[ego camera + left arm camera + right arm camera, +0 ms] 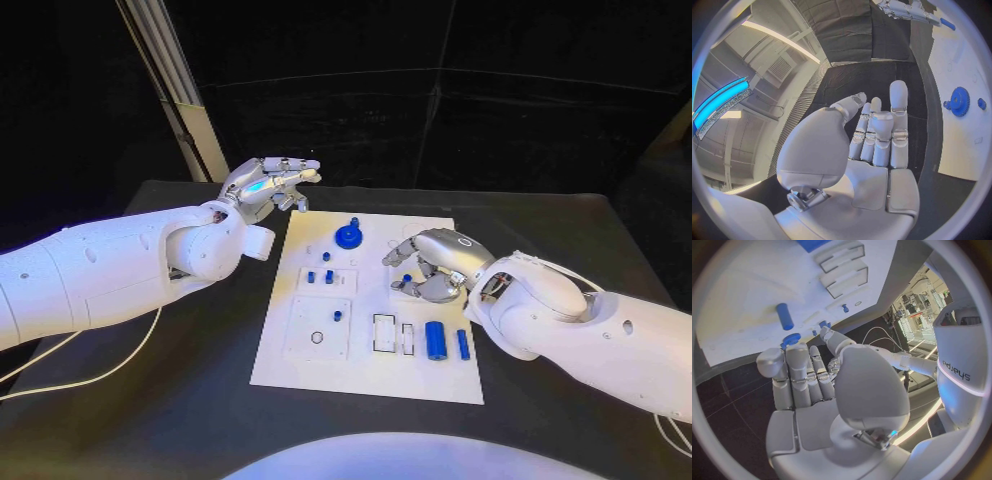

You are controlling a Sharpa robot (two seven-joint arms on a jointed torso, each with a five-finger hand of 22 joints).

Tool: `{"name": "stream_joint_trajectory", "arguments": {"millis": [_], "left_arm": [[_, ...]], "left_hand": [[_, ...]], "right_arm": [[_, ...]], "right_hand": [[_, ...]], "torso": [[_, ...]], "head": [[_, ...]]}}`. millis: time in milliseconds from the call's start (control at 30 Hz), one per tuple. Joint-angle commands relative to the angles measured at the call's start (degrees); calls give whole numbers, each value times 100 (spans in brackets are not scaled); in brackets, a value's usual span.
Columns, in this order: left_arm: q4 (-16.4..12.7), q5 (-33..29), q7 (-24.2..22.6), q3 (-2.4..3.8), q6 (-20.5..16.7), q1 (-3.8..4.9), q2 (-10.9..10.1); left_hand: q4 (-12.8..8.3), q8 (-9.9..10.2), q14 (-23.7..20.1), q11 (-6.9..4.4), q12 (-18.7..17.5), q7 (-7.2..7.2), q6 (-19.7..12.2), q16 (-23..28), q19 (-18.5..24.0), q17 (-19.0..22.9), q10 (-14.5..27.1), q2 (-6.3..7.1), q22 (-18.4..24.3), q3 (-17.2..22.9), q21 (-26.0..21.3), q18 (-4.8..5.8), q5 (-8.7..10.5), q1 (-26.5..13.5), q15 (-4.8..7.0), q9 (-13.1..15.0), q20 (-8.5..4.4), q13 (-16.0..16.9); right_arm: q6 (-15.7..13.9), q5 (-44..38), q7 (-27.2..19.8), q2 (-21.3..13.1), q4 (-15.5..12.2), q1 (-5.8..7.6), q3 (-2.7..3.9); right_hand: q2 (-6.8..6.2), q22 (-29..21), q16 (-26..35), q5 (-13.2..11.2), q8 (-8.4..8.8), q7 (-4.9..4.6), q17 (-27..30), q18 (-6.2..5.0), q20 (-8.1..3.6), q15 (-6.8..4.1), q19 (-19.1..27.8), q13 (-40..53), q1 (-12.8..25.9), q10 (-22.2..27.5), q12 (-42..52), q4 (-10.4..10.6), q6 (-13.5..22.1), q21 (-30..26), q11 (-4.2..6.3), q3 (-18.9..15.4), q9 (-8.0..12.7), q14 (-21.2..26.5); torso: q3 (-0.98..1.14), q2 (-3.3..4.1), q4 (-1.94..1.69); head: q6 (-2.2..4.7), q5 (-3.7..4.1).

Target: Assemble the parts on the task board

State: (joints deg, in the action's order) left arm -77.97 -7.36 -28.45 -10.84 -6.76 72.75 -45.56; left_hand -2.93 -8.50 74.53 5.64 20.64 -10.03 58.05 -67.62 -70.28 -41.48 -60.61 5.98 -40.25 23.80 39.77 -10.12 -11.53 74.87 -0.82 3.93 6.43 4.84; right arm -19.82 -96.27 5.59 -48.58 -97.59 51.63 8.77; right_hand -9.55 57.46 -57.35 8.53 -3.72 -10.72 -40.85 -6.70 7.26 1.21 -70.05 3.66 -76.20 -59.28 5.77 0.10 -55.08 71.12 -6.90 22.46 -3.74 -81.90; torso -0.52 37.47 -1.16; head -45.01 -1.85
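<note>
Though glossy, flat white task board (289, 345)

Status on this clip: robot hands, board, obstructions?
Left robot hand open, off the white task board's far left corner. Right robot hand over the board; grasp unclear. Blue gear-shaped part standing free. No obstruction seen.
</note>
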Motion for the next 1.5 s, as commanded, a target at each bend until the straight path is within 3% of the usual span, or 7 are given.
{"name": "stream_joint_trajectory", "arguments": {"millis": [33,467,800,1133,1500], "left_arm": [[-4,-15,-3,3,99,8,5],[20,-16,13,1,123,7,22],[26,-16,19,0,129,7,21],[28,-16,29,0,138,7,18],[38,-16,40,-1,140,7,19]], "left_hand": [[5,-8,-45,9,30,-11,-16,21,2,5,34,-44,7,-22,-36,-35,-15,1,6,-5,-4,3],[5,-8,-45,9,30,-11,-16,21,2,5,34,-44,7,-22,-36,-35,-15,1,6,-5,-4,3],[5,-8,-45,9,30,-11,-16,21,2,5,34,-44,7,-22,-36,-35,-15,1,6,-5,-4,3],[5,-8,-45,9,30,-11,-16,21,2,5,34,-44,7,-22,-36,-35,-15,1,6,-5,-4,3],[5,-8,-45,9,30,-11,-16,21,2,5,34,-44,7,-22,-36,-35,-15,1,6,-5,-4,3]], "right_arm": [[264,156,316,-83,24,29,27],[791,-73,419,-151,74,55,58],[993,-228,446,-29,190,56,60],[1109,-366,482,25,241,55,60],[1095,-399,507,61,259,55,60]], "right_hand": [[-40,-41,35,-28,19,-13,55,-38,37,44,9,1,-53,116,-30,25,90,-43,-21,-176,2,-9],[106,-20,12,-13,-19,52,77,-31,26,16,-52,15,-260,150,123,105,-17,-43,23,-548,-20,-32],[368,378,-279,-129,-43,124,-241,51,-35,-57,-326,-7,-514,-248,299,102,-303,224,106,-199,-26,-141],[344,554,-457,-166,-42,143,-411,84,-70,-89,-424,-10,-522,-515,254,114,-504,352,150,148,-26,-177],[315,623,-533,-198,-34,147,-482,97,-82,-100,-456,-5,-492,-618,219,125,-574,401,164,272,-25,-186]], "torso": [[1,5,-8],[-4,15,-1],[-3,9,-13],[0,10,0],[-2,8,-4]], "head": [[32,46],[27,54],[9,51],[-13,44],[-30,56]]}}
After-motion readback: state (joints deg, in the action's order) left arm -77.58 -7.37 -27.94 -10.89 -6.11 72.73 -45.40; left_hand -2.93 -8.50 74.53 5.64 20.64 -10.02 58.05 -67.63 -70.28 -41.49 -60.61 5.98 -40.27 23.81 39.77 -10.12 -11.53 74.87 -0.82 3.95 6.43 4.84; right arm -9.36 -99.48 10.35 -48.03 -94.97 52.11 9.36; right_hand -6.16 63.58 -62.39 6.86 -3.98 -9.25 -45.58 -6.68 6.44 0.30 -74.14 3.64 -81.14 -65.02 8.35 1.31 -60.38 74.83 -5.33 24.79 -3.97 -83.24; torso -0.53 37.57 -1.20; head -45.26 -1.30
